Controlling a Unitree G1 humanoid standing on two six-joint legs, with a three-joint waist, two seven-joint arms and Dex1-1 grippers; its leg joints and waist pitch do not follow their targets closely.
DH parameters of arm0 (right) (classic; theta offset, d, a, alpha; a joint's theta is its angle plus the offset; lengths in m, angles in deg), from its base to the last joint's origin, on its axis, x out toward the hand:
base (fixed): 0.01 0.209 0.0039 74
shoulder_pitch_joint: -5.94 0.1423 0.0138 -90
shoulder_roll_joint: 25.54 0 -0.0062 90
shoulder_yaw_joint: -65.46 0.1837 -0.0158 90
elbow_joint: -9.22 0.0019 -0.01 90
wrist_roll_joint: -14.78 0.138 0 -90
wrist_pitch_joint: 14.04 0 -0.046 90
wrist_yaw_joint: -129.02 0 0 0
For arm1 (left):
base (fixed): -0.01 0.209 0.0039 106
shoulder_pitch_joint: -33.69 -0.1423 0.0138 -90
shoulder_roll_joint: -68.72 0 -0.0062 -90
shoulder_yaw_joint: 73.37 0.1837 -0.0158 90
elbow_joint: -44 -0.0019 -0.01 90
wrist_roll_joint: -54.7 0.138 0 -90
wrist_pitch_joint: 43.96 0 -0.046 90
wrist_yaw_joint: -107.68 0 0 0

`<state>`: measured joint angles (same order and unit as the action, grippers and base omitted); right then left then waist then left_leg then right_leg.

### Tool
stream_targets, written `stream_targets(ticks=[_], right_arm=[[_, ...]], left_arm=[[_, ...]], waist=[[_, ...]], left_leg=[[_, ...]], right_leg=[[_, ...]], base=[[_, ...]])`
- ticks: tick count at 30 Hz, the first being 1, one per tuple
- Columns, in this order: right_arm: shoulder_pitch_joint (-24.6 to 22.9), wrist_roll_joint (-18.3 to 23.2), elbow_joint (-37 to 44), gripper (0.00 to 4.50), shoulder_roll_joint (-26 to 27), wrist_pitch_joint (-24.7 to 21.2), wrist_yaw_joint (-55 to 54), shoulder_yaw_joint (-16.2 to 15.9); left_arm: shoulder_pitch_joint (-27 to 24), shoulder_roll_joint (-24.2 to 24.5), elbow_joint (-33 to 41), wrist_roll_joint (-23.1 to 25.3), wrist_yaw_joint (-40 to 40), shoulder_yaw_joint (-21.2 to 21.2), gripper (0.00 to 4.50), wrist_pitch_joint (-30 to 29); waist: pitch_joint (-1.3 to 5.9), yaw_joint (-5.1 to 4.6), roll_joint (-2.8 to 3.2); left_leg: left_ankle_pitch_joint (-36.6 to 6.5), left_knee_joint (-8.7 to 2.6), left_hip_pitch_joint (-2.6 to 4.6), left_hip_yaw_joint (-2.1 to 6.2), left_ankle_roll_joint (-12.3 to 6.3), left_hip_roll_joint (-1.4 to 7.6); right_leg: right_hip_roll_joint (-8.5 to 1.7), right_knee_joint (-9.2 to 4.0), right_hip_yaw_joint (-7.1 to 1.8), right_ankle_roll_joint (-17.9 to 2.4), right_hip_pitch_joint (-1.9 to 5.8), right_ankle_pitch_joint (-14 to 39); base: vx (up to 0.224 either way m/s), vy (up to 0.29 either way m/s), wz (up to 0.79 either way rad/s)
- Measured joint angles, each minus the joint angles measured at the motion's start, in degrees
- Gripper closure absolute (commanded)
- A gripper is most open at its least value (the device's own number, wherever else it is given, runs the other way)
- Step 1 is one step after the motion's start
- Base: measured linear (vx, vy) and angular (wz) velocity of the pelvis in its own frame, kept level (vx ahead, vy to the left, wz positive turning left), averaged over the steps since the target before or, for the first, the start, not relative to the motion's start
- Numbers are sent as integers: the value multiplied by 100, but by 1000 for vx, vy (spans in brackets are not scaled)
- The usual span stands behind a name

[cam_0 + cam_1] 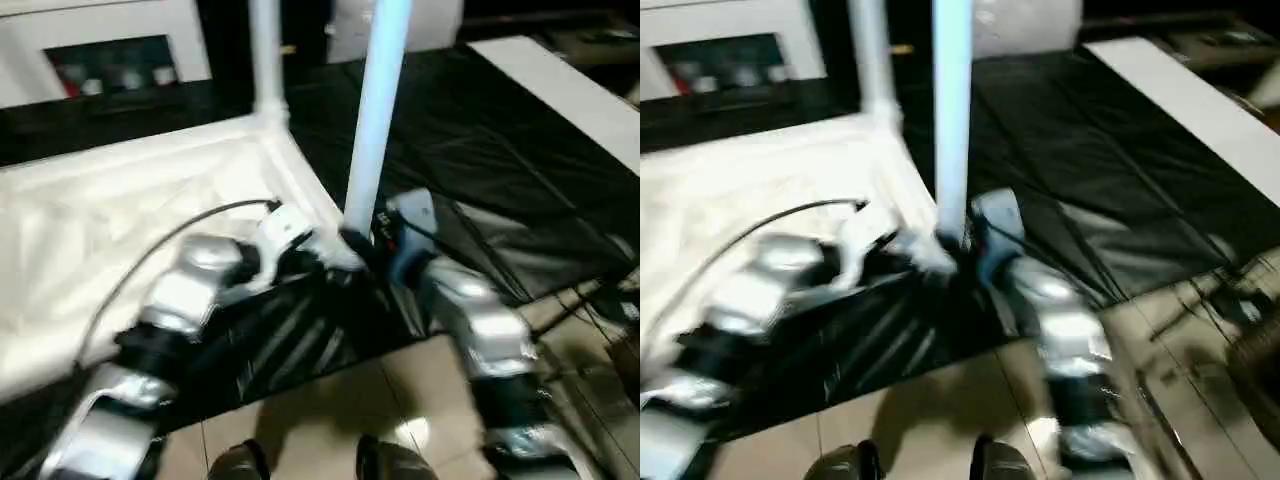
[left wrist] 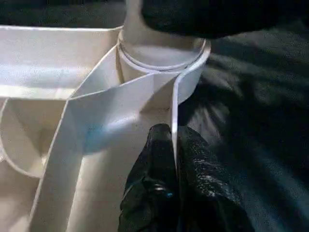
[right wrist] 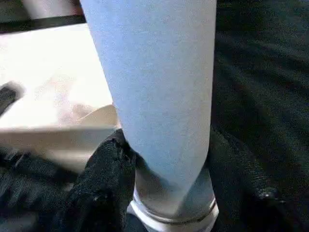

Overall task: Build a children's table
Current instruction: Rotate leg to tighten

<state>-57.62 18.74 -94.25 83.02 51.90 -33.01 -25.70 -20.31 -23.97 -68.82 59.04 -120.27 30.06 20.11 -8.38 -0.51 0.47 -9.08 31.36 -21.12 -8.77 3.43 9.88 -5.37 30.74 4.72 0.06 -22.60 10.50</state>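
my right gripper (image 3: 166, 193) is clamped around the foot of an upright leg (image 1: 378, 120) standing in the near corner socket (image 2: 161, 63) of the upside-down tabletop (image 1: 120, 230). my left gripper (image 2: 175, 164) pinches the rim (image 2: 175, 104) just beside it. a second leg (image 1: 265, 55) stands in the far corner, all on black sheeting (image 1: 500, 150).

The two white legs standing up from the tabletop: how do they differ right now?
The near leg is gripped at its base by the right gripper, while the far leg stands untouched. The near leg sits at the corner whose rim the left gripper pinches; the far leg sits at the next corner back. Both are white round tubes, upright in corner sockets of the tabletop.
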Motion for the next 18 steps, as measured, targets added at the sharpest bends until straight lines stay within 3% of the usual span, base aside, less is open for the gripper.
stream_targets(ticks=[1, 2, 4, 6, 10, 15, 18], right_arm=[[32, -17, -36, 255, 76, 13, -155, 10], [32, -33, -55, 199, 165, 75, -310, 14], [23, -49, -60, 199, 231, 174, -401, 22], [-28, -71, -46, 166, 278, 298, -433, 26], [-191, -118, 99, 138, 268, 541, -314, 25], [-680, 360, 593, 87, -662, 735, 1115, -115], [-818, 592, 775, 60, -1199, 747, 1900, -130]], left_arm=[[12, -16, -5, 9, 73, 0, 450, -13], [20, -20, -5, 30, 115, -3, 450, -12], [42, -23, 0, 45, 141, -3, 450, -12], [50, -24, 18, 57, 137, -3, 450, -3], [52, -21, 139, 100, 55, 7, 450, 3], [-79, 281, 417, -10, -473, 240, 450, 314], [-195, 484, 580, -57, -813, 288, 450, 528]], waist=[[-14, -31, 23], [-42, -58, 49], [-86, -69, 59], [-104, -55, 25], [-114, 72, 15], [-117, 126, 5], [-116, 180, 7]], left_leg=[[-1, -4, -5, 25, -1, -1], [-1, -22, 0, 50, -1, 2], [-2, -73, 11, 43, -1, -3], [-2, -139, 32, -5, -1, -13], [1, -148, -9, 15, -4, -15], [53, -87, -5, -131, -76, -17], [54, -73, 5, -140, -77, -14]], right_leg=[[-4, -48, 44, 0, 20, 5], [-4, -92, 86, 1, 52, 46], [-3, -68, 79, -28, 59, 169], [-6, -54, 29, -38, 30, 202], [-13, -60, 55, -39, -28, 201], [-10, 21, -114, -144, -63, -27], [-5, 55, -139, -120, -67, -77]], base=[[-38, 55, -7], [0, 0, 0], [0, 0, 0], [0, 0, 0], [0, 0, 0], [20, 4, 1], [69, -14, 3]])
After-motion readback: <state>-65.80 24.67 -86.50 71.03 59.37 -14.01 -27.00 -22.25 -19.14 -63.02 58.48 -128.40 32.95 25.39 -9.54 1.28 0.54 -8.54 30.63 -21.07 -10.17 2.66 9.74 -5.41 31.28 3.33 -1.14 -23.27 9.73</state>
